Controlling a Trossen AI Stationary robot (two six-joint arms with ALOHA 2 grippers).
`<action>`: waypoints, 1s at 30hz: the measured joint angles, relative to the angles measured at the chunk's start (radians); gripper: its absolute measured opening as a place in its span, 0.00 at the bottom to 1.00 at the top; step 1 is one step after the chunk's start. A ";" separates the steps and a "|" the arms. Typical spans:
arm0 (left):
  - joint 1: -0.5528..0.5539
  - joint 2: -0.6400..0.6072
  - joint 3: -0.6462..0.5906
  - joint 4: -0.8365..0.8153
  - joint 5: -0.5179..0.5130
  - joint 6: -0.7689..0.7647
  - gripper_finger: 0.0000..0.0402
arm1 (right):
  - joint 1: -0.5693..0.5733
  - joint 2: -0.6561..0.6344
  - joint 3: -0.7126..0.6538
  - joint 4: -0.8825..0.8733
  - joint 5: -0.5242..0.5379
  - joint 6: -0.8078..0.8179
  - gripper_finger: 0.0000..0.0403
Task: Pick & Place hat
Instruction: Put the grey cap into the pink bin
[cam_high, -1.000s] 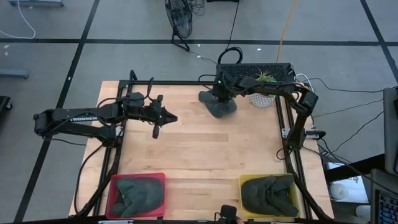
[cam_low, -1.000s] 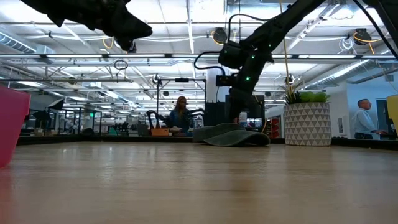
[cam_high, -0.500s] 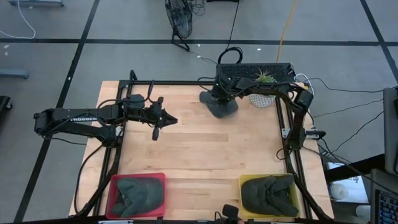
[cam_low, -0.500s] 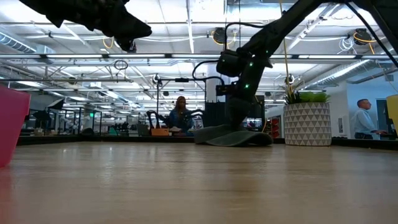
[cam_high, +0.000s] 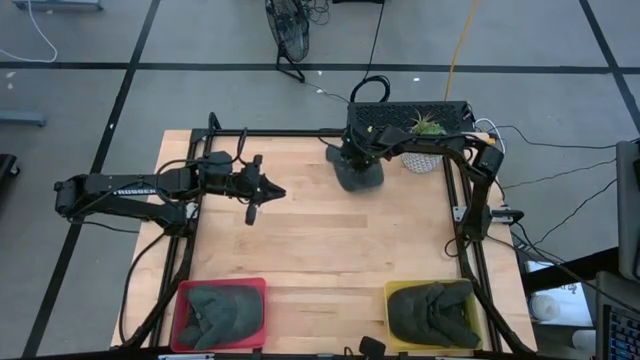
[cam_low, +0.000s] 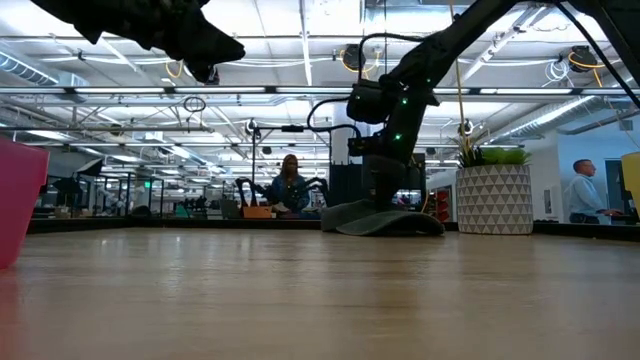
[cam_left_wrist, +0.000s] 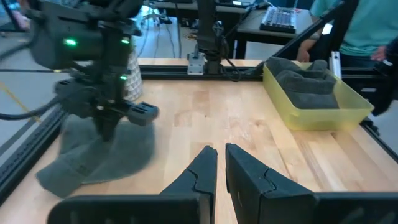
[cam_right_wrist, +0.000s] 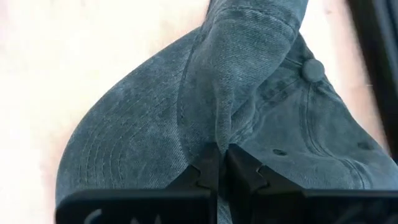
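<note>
A dark grey denim hat lies on the wooden table by its brim and lower edge, at the middle of the far side. It also shows in the low view, left wrist view and right wrist view. My right gripper stands over the hat, pointing steeply down, shut on its cloth. My left gripper hovers shut above the table's left middle, its fingers pointing toward the hat and touching nothing. My right gripper pinches a raised fold of the hat's crown between its two fingers, coming from above at a steep slant. The fold stands up beside the top button. The brim and the hat's lower edge lie on the table.
A red bin at the near left and a yellow bin at the near right each hold dark hats. A patterned plant pot and a black box stand at the far right, close to the hat. People are in the room behind.
My right gripper has sunk a little onto the hat and rolled. The hat's left part has drawn in toward the gripper, so the hat looks narrower and bunched under the fingers.
</note>
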 joint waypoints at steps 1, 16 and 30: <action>0.000 0.000 0.000 0.004 -0.008 -0.003 0.09 | 0.009 0.000 0.000 -0.005 0.000 0.023 0.01; 0.000 0.000 0.000 0.057 -0.071 -0.059 0.09 | 0.187 -0.040 -0.002 -0.011 -0.005 0.211 0.00; 0.000 0.000 0.000 0.073 -0.068 -0.059 0.09 | 0.344 -0.064 -0.002 -0.022 -0.005 0.398 0.00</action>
